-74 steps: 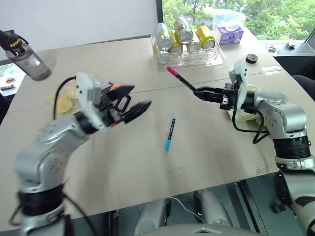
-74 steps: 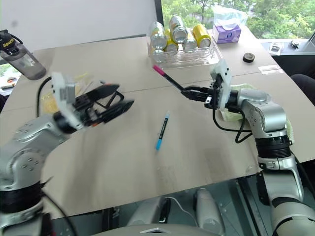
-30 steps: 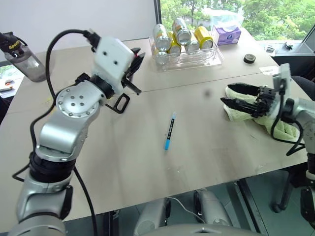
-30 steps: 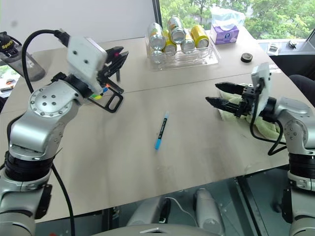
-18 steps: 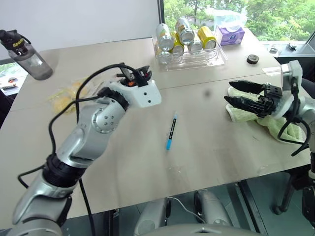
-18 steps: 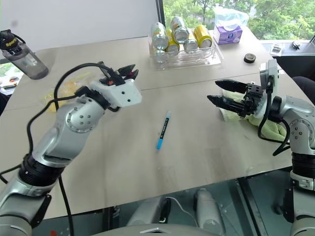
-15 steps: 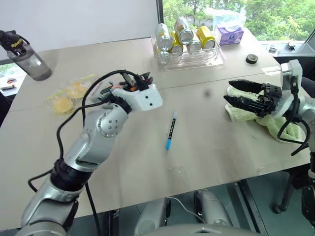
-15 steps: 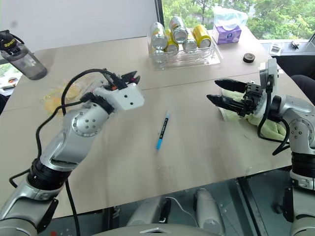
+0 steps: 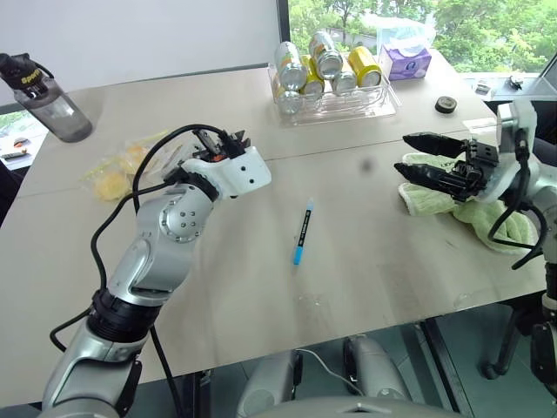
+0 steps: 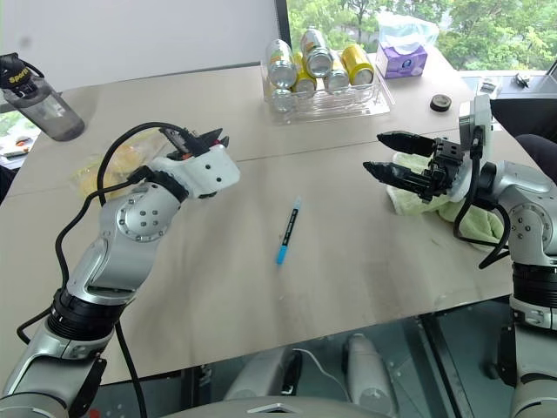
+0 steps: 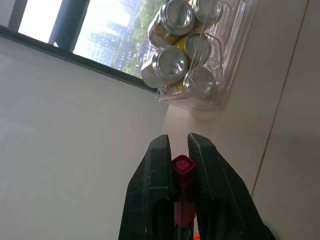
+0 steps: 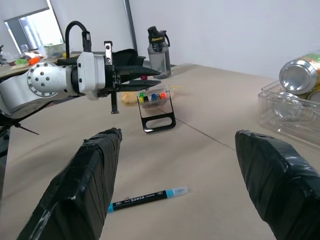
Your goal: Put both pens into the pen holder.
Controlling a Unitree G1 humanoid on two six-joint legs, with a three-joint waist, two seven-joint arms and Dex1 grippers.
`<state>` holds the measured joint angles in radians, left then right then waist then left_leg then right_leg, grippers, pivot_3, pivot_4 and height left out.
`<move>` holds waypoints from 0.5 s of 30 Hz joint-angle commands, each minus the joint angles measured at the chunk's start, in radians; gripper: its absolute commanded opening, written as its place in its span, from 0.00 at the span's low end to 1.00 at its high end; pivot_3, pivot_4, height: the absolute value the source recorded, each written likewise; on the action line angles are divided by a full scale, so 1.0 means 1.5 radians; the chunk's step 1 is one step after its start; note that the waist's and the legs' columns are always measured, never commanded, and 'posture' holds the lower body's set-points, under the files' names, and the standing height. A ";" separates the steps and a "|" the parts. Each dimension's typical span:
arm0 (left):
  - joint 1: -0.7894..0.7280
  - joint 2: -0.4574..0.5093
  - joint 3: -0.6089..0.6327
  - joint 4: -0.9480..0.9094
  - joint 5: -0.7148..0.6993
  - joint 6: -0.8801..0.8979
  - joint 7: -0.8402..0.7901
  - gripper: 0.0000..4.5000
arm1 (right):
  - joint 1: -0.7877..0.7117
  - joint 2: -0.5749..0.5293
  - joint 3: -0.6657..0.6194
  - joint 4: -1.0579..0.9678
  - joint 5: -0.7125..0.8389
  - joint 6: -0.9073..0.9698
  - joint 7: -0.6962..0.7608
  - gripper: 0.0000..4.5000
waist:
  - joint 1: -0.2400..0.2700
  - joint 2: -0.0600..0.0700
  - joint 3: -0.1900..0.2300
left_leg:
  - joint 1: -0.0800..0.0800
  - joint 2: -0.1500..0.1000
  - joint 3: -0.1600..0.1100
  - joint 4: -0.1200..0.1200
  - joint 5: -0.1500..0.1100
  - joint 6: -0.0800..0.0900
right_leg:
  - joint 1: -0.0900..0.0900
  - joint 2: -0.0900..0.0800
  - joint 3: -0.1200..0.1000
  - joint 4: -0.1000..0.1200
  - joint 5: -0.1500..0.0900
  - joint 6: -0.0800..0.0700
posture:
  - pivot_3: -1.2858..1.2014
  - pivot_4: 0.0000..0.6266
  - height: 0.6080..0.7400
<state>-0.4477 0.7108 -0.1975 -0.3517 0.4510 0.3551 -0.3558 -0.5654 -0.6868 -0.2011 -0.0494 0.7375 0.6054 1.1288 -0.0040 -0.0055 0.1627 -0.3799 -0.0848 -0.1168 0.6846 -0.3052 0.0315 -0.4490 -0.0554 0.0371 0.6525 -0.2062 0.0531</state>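
One pen (image 9: 301, 231), half black and half bright blue, lies flat mid-table between the arms. The other pen's pink end (image 11: 182, 165) sticks out between the black fingers of my left gripper (image 9: 231, 138), which is shut on it and points level across the table. From the right wrist view, that gripper (image 12: 137, 76) hovers just above the pen holder (image 12: 158, 114), a small black frame with coloured markers in its top. My right gripper (image 9: 406, 152) hangs open and empty above the table's right side, pointing left.
A clear tray of cans (image 9: 335, 100) stands at the back, with a purple tissue box (image 9: 405, 59) behind it. A water bottle (image 9: 43, 87) is far left, yellow snack bags (image 9: 113, 174) lie near my left arm, and a green cloth (image 9: 487, 213) lies under my right arm.
My left hand has come down from its raised pose and rolled, still gripping the pink-ended pen, to sit low over the holder. The right gripper has let go of that pen, opened and moved back to the right.
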 commanded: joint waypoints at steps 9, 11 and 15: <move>-0.006 -0.020 0.049 0.007 0.004 -0.004 -0.008 0.29 | -0.003 0.002 -0.008 -0.006 0.004 -0.024 0.008 0.87 | 0.000 0.000 0.000 | 0.000 0.000 0.000 0.000 0.000 0.000 | 0.000 0.000 0.000 0.000 0.000 0.000 | 0.52 0.24 0.99; -0.009 -0.020 0.050 0.009 0.013 0.001 -0.009 0.46 | -0.002 0.001 -0.009 -0.007 0.004 -0.026 0.007 0.87 | 0.000 0.000 0.000 | 0.000 0.000 0.000 0.000 0.000 0.000 | 0.000 0.000 0.000 0.000 0.000 0.000 | 0.52 0.24 0.99; -0.018 -0.021 0.045 0.030 0.032 0.002 0.001 0.84 | -0.001 0.003 -0.009 -0.007 0.004 -0.030 0.004 0.87 | 0.000 0.000 0.000 | 0.000 0.000 0.000 0.000 0.000 0.000 | 0.000 0.000 0.000 0.000 0.000 0.000 | 0.52 0.24 0.99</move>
<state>-0.4569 0.6754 -0.1578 -0.3009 0.4720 0.3600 -0.3688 -0.5644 -0.6813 -0.1959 -0.0406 0.7340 0.5812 1.1292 -0.0047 -0.0055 0.1627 -0.3798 -0.0848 -0.1168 0.6847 -0.3052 0.0315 -0.4490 -0.0554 0.0367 0.6529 -0.2062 0.0531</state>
